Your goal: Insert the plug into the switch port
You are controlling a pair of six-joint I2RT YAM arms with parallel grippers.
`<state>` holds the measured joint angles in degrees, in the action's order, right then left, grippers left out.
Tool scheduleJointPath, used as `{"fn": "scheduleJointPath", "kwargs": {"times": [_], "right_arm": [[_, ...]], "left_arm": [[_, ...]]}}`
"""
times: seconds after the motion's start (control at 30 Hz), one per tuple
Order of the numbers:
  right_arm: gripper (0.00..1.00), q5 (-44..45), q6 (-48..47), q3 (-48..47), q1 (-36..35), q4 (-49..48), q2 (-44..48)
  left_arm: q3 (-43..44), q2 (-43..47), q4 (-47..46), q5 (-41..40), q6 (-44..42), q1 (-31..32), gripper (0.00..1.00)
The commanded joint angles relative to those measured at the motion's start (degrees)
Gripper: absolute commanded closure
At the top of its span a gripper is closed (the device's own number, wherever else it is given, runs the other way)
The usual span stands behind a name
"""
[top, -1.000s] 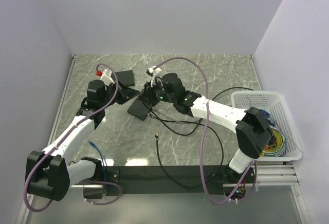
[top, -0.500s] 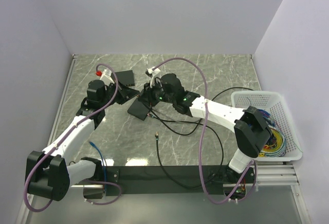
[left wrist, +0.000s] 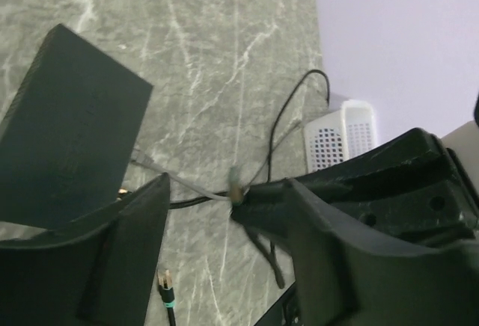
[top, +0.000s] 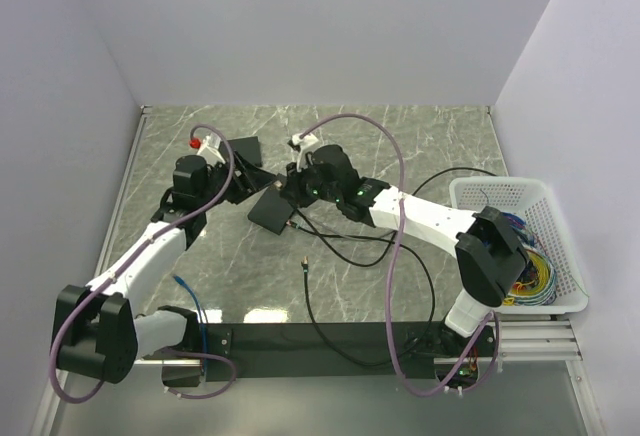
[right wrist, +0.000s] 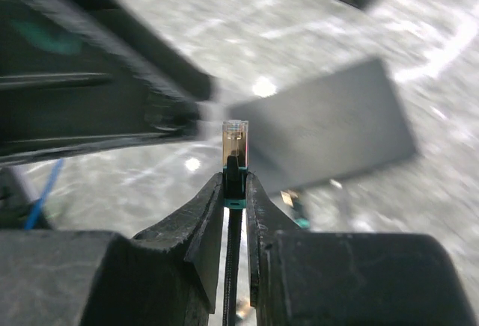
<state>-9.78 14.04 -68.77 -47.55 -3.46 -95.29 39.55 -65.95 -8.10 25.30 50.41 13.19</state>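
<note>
The right gripper (right wrist: 235, 188) pinches the small pale gold-tinted plug (right wrist: 235, 140), tip of a thin black cable (right wrist: 230, 266), in narrow jaws close beside the flat matte black rectangular switch (top: 270, 213), while the left gripper (left wrist: 202, 195), also near the switch, is spread wide.

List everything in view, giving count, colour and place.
plug: 1, pale gold, pinched in the right gripper
switch: 1, matte black, table centre
second box: 1, black, far left, behind the left gripper
black cables: count unclear, looping across the table centre
loose cable end: 1, black, nearer the arm bases than the switch
blue cable: 1, near left
basket: 1, white, right edge
wires: bundle, many colours, in the basket
table: 1, grey marble
left gripper: 1, black, open
right gripper: 1, black, shut on the plug
</note>
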Motion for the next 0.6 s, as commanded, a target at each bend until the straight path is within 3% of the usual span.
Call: {"fn": "scheduleJointPath", "kwargs": {"times": [0.0, 0.13, 0.4, 0.57], "right_arm": [[1.00, 7.2, 0.6, 0.8, 2.8, 4.8, 1.4], [1.00, 11.2, 2.0, 3.9, 6.2, 7.9, 1.2], [1.00, 14.4, 3.1, 3.1, 7.5, 13.1, -8.1], [1.00, 14.2, 2.8, 0.8, 7.5, 13.8, -12.1]], "left_arm": [[1.9, -1.8, 1.0, -2.3, -3.6, -0.5, 0.31], [2.8, -6.5, -0.6, -2.4, -5.7, -3.2, 0.26], [3.5, -19.5, -11.1, -3.9, -6.2, -5.6, 0.31], [8.8, -30.0, -13.4, -3.8, -8.0, -5.3, 0.34]]}}
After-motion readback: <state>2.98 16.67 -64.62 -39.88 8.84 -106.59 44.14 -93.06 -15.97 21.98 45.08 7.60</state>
